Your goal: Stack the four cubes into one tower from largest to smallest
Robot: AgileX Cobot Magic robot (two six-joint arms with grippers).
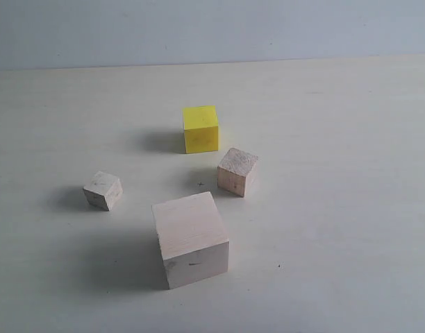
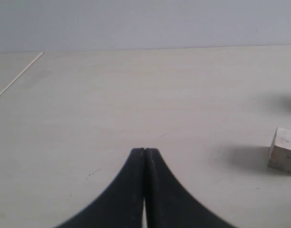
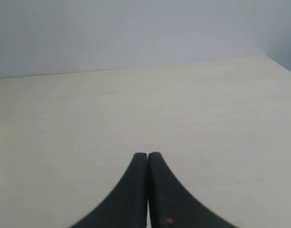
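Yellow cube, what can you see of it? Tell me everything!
The yellow cube is bright yellow all over, maybe painted, with plain faces and sharp edges. It sits flat on the pale table, at the back of the group in the exterior view, its shadow falling left. Nothing touches it; the mid-sized wooden cube stands nearest, with a gap between.

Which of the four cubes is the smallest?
The small bare-wood cube, alone at the left of the exterior view; the medium bare-wood cube, yellow cube and large pale wooden cube are all bigger.
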